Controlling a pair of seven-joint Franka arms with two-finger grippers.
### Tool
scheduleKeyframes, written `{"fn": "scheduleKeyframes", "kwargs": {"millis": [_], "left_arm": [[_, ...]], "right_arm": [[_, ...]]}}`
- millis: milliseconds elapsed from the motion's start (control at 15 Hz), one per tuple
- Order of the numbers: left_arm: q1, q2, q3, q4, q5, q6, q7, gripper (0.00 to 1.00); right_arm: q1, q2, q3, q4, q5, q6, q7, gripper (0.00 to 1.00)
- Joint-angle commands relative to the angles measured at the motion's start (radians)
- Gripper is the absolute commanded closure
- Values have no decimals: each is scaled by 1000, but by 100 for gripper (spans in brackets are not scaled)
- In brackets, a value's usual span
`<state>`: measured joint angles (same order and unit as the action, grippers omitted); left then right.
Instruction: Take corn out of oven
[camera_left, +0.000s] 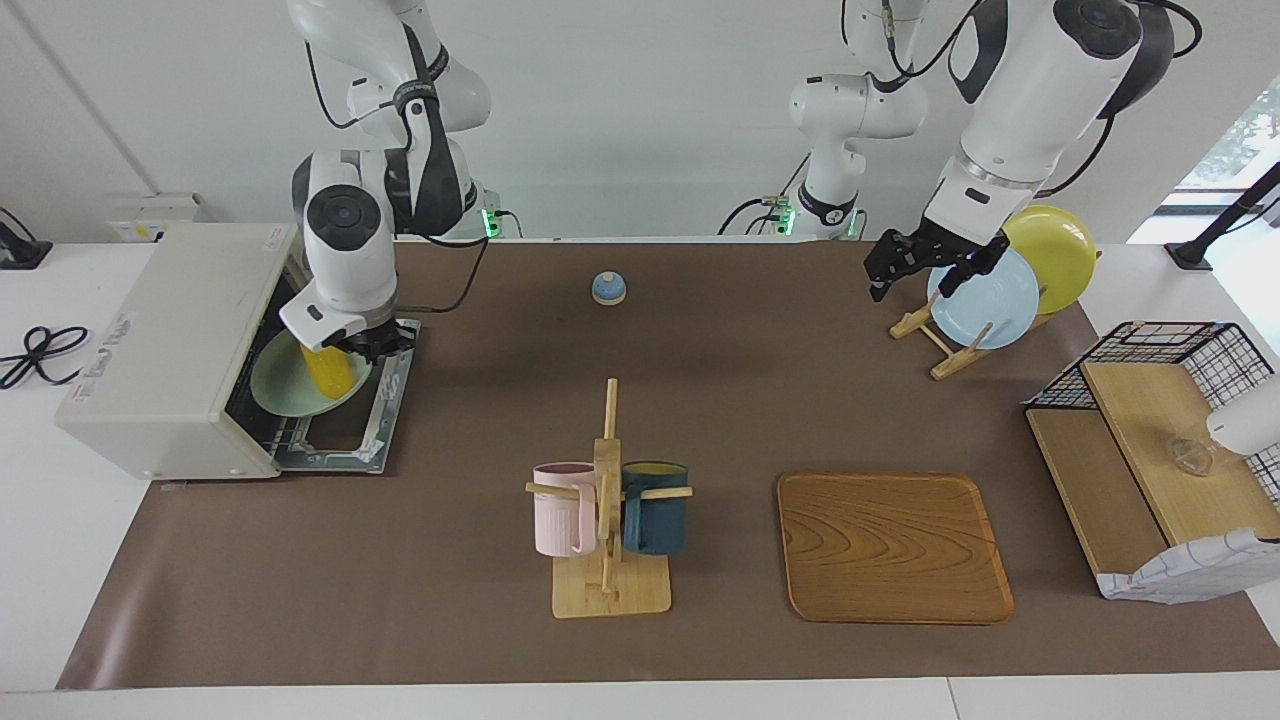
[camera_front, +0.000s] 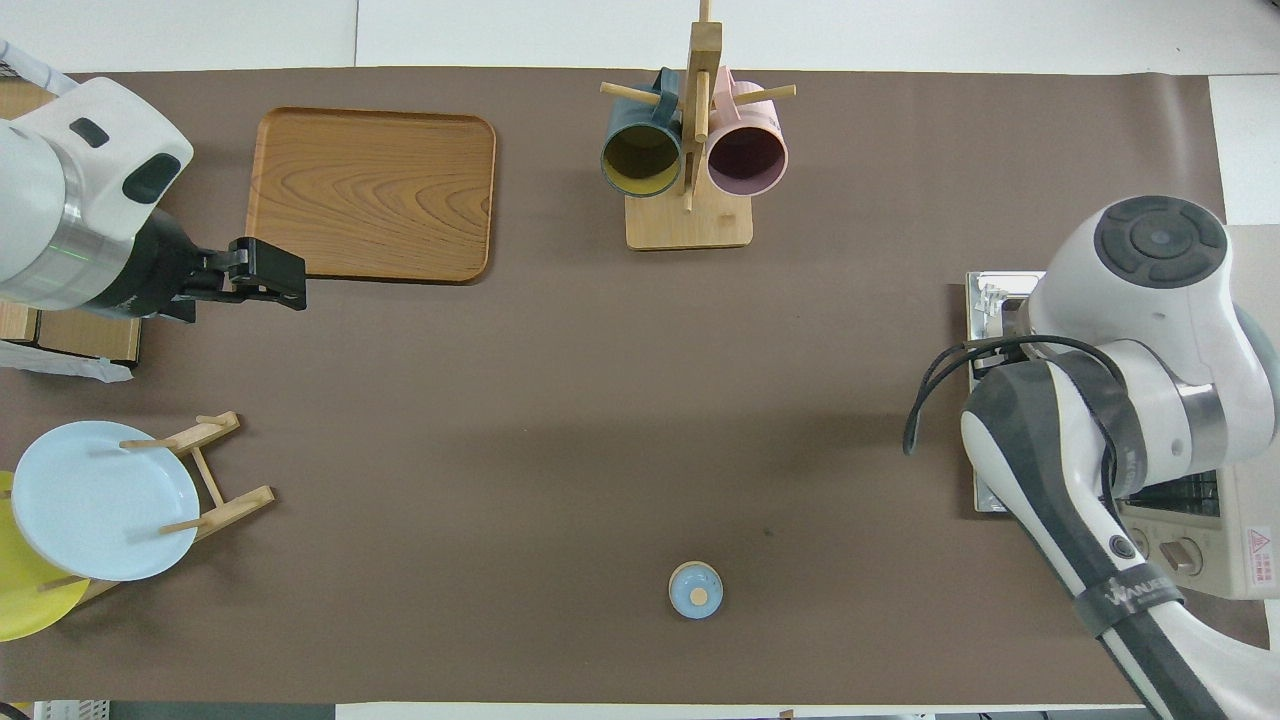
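The off-white oven (camera_left: 165, 350) stands at the right arm's end of the table with its door (camera_left: 350, 430) dropped open. A pale green plate (camera_left: 285, 388) sits on the rack at the oven's mouth. The yellow corn (camera_left: 328, 372) lies tilted on that plate. My right gripper (camera_left: 352, 350) is down at the mouth, shut at the plate's rim. In the overhead view the right arm hides the corn and plate; only part of the oven (camera_front: 1220, 540) shows. My left gripper (camera_left: 922, 272) waits open in the air by the plate rack; it also shows in the overhead view (camera_front: 270, 272).
A mug rack (camera_left: 608, 520) with a pink and a dark blue mug stands mid-table, a wooden tray (camera_left: 892, 545) beside it. A plate rack (camera_left: 945, 345) holds a blue and a yellow plate. A small blue knob-topped object (camera_left: 609, 288) lies near the robots. A wire shelf (camera_left: 1150, 450) is at the left arm's end.
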<state>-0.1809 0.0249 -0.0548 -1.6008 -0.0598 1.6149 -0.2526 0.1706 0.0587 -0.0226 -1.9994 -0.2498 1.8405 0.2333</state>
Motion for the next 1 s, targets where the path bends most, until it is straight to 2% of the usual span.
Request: {"fn": "scheduleKeyframes", "kwargs": {"millis": [0,199,465,532,598,731,931], "left_arm": [[-12,-11,10,-14,-12,8,-8,0],[-12,-11,10,-18,-15,14,-8,0],[-14,-19,9,-25,-17,13,-8,0],[-14,-19,9,-27,-17,13,-8,0],[-14,-20,9,-28,-17,13,-7,0],[-14,-22,9,-34,-18,11,-5,0],[-12,-26,10,-42,-17,17,3,0]], "right_arm": [[107,47,0,114,29,-84,120,100],[248,101,0,192,78,-92,281,100],[401,358,0,469,171,-132,560,100],[430,413,0,511,175,-121,633,100],[453,452,3,528,175,-101,682,100],[478,461,24,516,228,-2,748,100],[549,516,33,519,230,22,814,100]]}}
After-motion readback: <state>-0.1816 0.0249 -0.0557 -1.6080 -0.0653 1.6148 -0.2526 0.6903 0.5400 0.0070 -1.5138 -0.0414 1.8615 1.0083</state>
